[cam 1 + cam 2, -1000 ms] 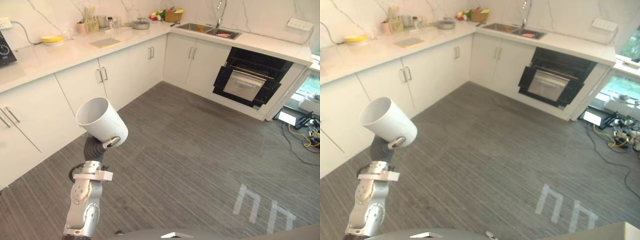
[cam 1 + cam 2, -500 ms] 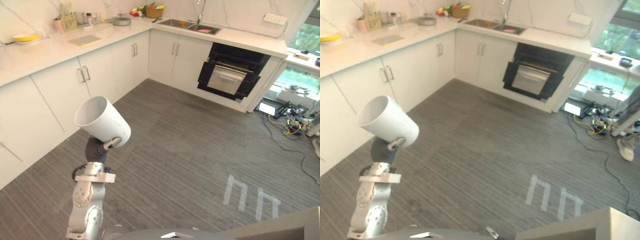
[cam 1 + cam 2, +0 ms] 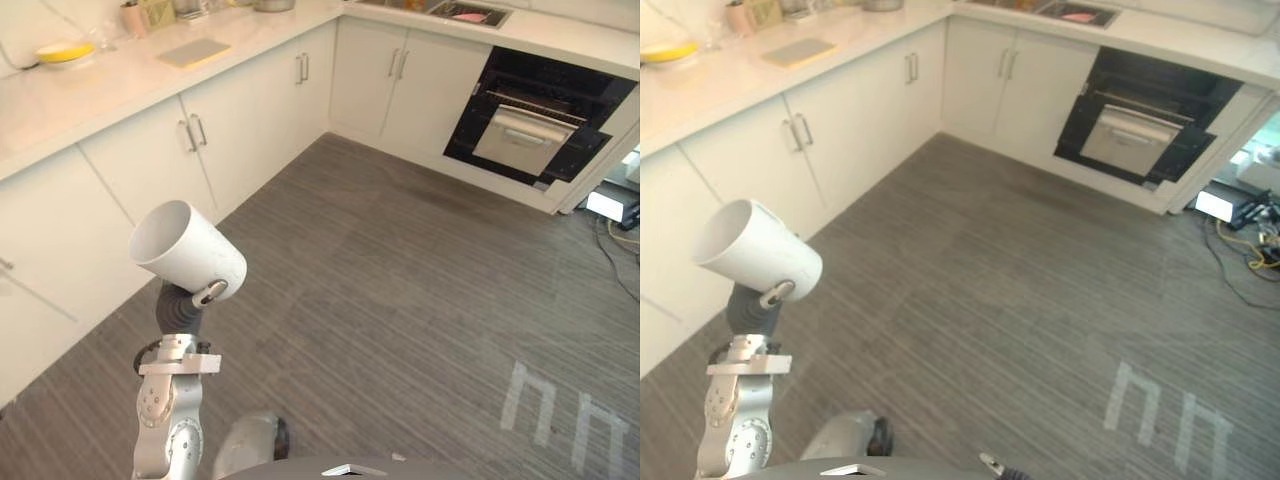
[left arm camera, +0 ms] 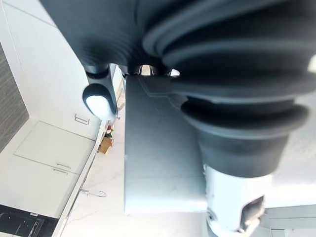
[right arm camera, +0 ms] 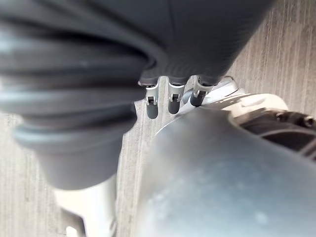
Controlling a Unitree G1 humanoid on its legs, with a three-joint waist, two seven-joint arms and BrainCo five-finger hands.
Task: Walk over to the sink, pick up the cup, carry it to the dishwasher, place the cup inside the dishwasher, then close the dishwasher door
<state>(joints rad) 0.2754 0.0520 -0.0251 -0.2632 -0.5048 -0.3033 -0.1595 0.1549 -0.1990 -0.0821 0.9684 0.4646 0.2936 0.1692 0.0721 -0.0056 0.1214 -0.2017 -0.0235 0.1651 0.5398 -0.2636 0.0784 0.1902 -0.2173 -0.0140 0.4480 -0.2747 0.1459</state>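
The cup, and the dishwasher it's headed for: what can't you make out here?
Cup: its far side, behind its own body in both eye views; the left hand is partly hidden by it.
Dishwasher: interior dark and too small, eye views.
Sink: cut by the top edge.

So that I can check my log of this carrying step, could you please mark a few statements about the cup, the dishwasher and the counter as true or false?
1. The left hand grips the white cup. True.
2. The white cup stands upright. False: it is tilted, with its mouth facing up and toward the cabinets on the robot's left.
3. The dishwasher has its door shut. False: the door hangs partly open.
4. A yellow bowl sits on the counter. True.
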